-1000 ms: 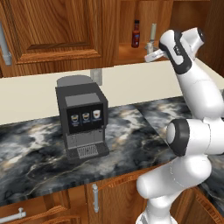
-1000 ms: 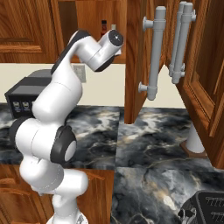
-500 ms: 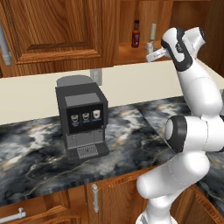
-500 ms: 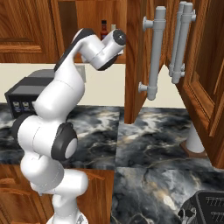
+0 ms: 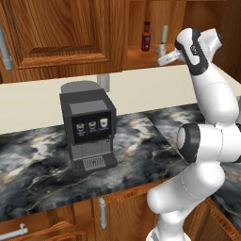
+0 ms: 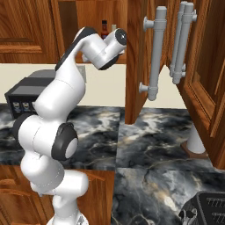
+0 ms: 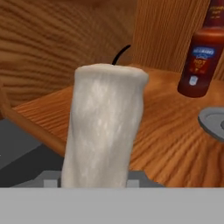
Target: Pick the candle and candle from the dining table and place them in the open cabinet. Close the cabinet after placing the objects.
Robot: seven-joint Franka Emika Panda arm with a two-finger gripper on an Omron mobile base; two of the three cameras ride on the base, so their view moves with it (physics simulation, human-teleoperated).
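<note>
A: Where's the stubby candle (image 7: 104, 127)?

B: Hand view, right up close. Beige-grey cylinder, long axis straight up the picture, black wick at the top curling to the right. Its lower end sits at the fingers, over the front edge of the wooden shelf (image 7: 170, 131).

A: Held?

B: Looks it. Gripper (image 5: 162, 60) is narrow, pinched on the candle, jaws only part way in, though the tips themselves are mostly hidden behind the wax.

A: And the other candle?

B: Thin cream stick (image 5: 164, 35) stands upright on the shelf in the left base view, on a small round base. In the hand view the grey rim of that base (image 7: 213, 122) peeks in at the right edge, apart from the stubby one.

A: Anything else on there?

B: Red bottle w/ dark cap (image 5: 146, 36), upright, just left of the stick, toward the back of the shelf. Same bottle in the hand view, upper right.

A: Cabinet?

B: Cabinet (image 5: 160, 19) is open. Door (image 6: 136, 66) swung out, edge-on in the right base view, long silver bar handle (image 6: 156, 52) vertical.

A: Below?

B: Black marbled counter (image 5: 141, 141) w/ a coffee machine (image 5: 89, 127) on it, well left of the arm.
</note>
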